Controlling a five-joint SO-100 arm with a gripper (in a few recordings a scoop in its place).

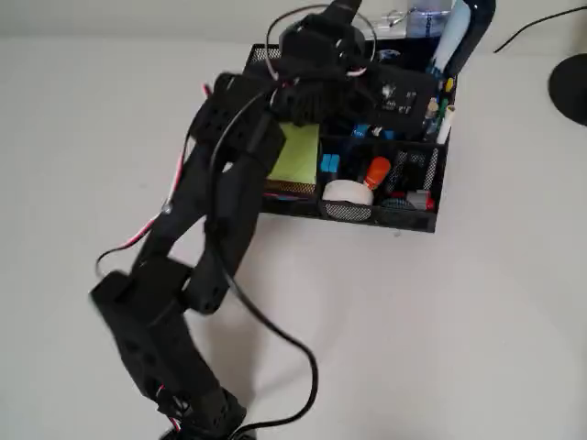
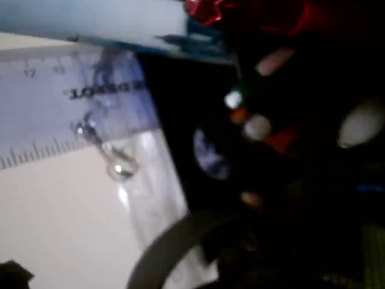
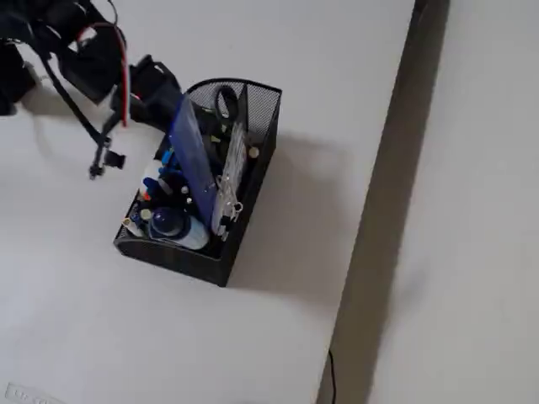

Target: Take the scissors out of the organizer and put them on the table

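The black wire-mesh organizer (image 1: pixel 404 216) (image 3: pixel 257 109) stands on the off-white table (image 1: pixel 440 321) (image 3: pixel 76 286). The scissors (image 3: pixel 226 101) stand upright in its tall curved end, dark loop handles up and blades down among the pens. A grey curved loop (image 2: pixel 165 256) at the bottom of the blurred wrist view looks like one handle. My black gripper (image 1: pixel 332 37) (image 3: pixel 158 91) hovers over the organizer's back compartment, just beside the scissors. Its fingers are hidden by the arm's own body, and nothing shows whether they touch the scissors.
Green sticky notes (image 1: pixel 295 154), a white tape roll (image 1: pixel 348 192), pens and a tall blue ruler (image 3: pixel 189 156) fill the organizer. A clear ruler (image 2: pixel 72 120) shows close up. A black round base (image 1: pixel 570 87) sits at the far right. The table edge (image 3: pixel 375 219) runs just beyond the organizer.
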